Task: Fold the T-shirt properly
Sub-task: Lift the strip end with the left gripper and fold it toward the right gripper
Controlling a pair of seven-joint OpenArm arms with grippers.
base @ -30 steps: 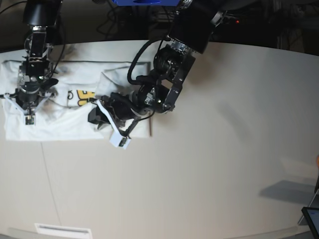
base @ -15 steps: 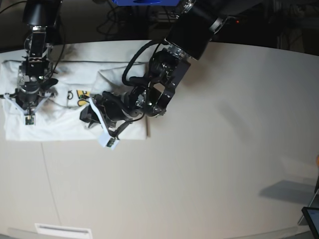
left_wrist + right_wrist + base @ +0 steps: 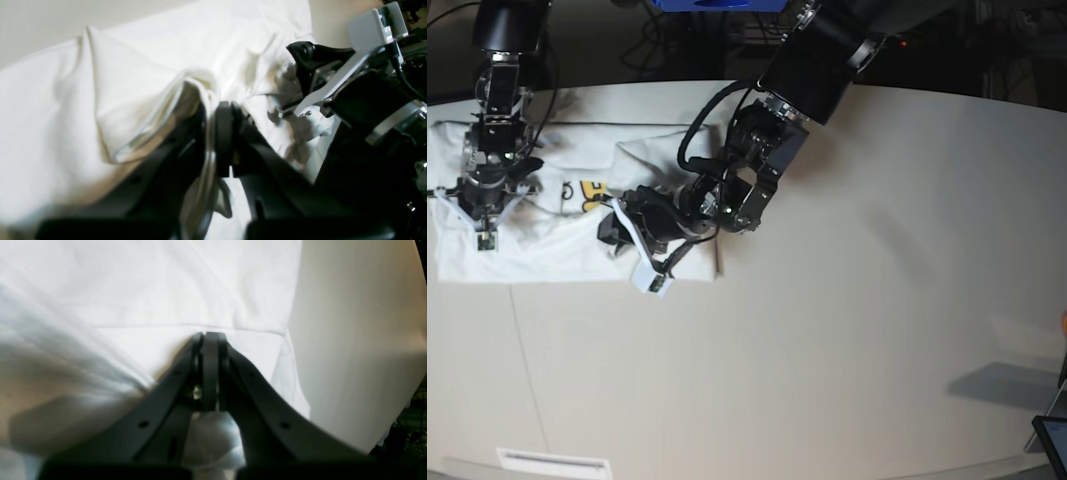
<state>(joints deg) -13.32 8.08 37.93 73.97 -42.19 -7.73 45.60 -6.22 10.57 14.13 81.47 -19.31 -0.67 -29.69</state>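
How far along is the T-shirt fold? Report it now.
Midway, by the look of it. Done: the T-shirt lies on the table with one side already doubled over, part of the print showing. In hand: the left gripper is shut on a bunched fold, the right gripper is shut on the cloth. Left: laying that fold flat and squaring the shirt.

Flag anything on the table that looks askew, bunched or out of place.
The T-shirt is not lying flat: near the left tool a fold of white cloth stands up in a peak, pinched between its jaws. The right tool is shut at a hem line. Only a scrap of yellow print shows. Nothing looks torn or spilled.
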